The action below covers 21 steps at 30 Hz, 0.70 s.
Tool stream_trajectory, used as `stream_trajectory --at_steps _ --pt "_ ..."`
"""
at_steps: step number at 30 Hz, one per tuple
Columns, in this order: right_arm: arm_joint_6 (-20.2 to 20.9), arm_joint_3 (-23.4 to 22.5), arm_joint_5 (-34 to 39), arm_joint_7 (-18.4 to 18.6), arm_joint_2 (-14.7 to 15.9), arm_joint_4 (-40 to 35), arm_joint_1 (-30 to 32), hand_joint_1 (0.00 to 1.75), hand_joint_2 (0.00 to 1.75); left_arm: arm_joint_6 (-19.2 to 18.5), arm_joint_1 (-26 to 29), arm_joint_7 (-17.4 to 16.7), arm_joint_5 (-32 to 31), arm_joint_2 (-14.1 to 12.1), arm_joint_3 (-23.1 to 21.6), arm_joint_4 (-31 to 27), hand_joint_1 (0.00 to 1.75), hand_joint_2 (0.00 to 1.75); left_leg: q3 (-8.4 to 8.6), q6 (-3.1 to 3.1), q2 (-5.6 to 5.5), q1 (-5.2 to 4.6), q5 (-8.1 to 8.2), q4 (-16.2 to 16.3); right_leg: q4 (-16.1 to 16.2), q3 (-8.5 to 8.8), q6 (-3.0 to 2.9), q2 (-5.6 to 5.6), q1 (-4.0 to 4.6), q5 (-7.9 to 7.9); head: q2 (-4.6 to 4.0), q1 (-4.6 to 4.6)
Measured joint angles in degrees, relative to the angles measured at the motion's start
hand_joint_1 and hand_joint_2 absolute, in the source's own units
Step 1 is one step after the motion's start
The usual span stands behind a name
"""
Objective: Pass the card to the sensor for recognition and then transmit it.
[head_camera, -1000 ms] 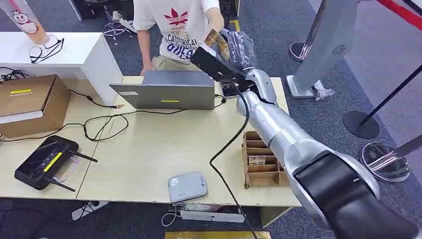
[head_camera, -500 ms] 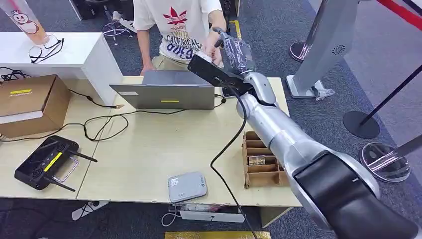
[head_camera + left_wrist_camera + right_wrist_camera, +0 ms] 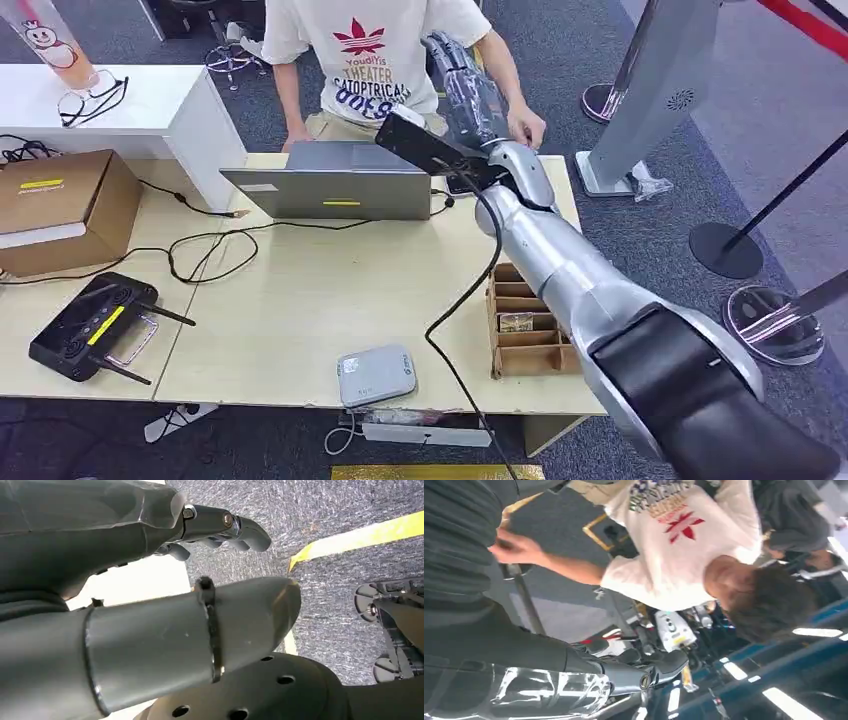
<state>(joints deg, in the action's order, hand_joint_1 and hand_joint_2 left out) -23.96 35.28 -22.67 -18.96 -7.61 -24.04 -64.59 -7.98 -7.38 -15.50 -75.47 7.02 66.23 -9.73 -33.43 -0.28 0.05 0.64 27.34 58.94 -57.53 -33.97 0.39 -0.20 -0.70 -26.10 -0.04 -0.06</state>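
While I hold it raised past the table's far edge, right hand (image 3: 465,85): fingers apart, empty.
Card (image 3: 515,322): in the rack (image 3: 520,362), near right, well apart from those fingers.
Left hand (image 3: 100,540): fingers apart, empty.

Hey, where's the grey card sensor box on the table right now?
In the head view the grey sensor box lies at the table's near edge, right of centre, just left of the cardboard organizer and above the white power strip.
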Motion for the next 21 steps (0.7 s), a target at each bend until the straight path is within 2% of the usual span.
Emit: stream_trajectory --at_steps 8,11,12,13,19,21 --pt "-0.1 -0.3 0.7 -1.1 0.0 -0.7 0.3 0.00 1.75 0.0 0.1 0.1 0.1 0.0 0.0 0.0 0.00 0.00 0.00 0.00 0.00 0.00 0.00 0.0 0.0 0.00 0.00 0.00 0.00 0.00 0.00 0.02" --pt "-0.5 -1.8 2.5 -4.5 0.0 -4.1 1.9 0.00 1.75 0.0 0.3 0.4 0.3 0.0 0.0 0.0 0.00 0.00 0.01 0.00 0.00 0.00 0.00 0.0 0.0 0.00 0.00 0.00 0.00 0.00 0.00 0.02" --pt "-1.1 -3.2 3.4 -5.5 1.3 -11.8 5.9 0.00 1.75 0.2 0.5 0.7 0.5 0.0 0.0 0.0 0.00 0.00 0.01 0.00 -0.01 0.00 0.00 0.0 0.0 0.00 0.00 -0.02 0.00 0.00 0.00 0.02" --pt "-1.7 -3.8 3.3 -5.6 2.5 -16.2 8.2 0.00 1.75 0.2 0.6 0.7 0.6 0.0 0.0 0.0 0.00 0.00 0.01 0.00 -0.02 -0.01 0.00 0.0 0.0 0.00 0.00 -0.03 0.00 0.00 0.00 0.02" --pt "-3.1 -6.1 1.3 -5.3 6.3 -29.2 16.0 0.00 1.75 0.5 0.8 1.0 1.1 0.0 0.0 0.0 0.00 0.00 -0.01 0.01 -0.02 -0.02 0.01 0.0 0.0 0.00 0.01 -0.03 -0.01 -0.01 0.00 0.02" --pt "-3.6 -6.8 0.7 -5.3 7.7 -32.5 18.1 0.00 1.75 1.6 0.7 0.9 1.4 0.1 0.1 0.0 0.00 0.00 0.00 0.01 -0.03 -0.02 0.01 0.0 0.0 -0.01 0.01 -0.04 -0.01 -0.01 0.00 0.02"
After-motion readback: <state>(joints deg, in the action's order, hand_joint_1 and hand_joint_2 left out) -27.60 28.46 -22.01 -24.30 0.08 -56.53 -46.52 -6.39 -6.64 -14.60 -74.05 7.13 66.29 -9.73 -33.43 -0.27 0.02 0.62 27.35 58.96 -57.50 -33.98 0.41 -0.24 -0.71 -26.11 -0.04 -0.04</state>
